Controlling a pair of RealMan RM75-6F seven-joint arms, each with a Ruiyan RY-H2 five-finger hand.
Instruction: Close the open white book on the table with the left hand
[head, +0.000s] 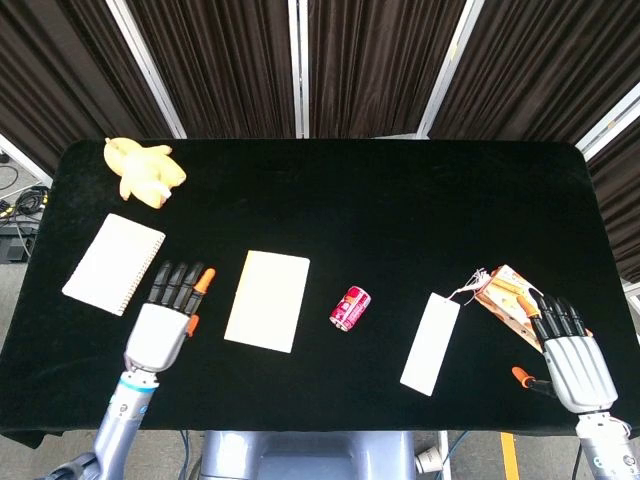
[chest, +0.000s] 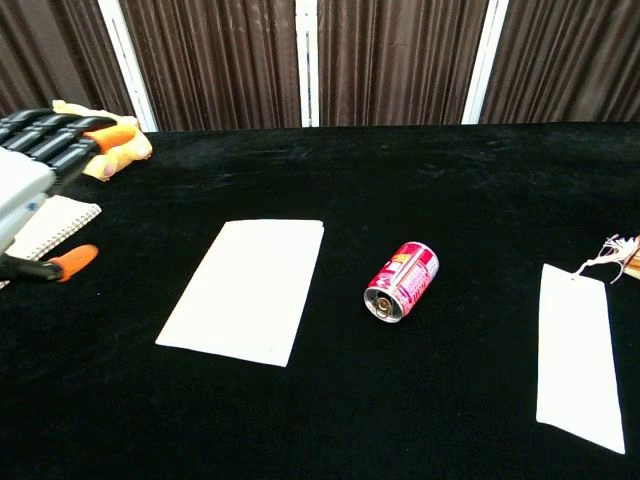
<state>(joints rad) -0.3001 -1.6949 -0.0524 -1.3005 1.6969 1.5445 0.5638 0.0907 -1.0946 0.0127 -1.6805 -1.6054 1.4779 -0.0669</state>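
Beside closed white book (head: 267, 314): left hand (head: 165, 320) fingers apart, empty; can (chest: 401, 281) label unreadable.

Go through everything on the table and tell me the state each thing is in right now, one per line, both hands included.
white book: closed, lying flat
left hand: open, beside the book, not touching it
right hand: open, holding nothing
red can: on its side
spiral notebook: closed, flat
white card: flat
yellow plush toy: lying at the far left corner
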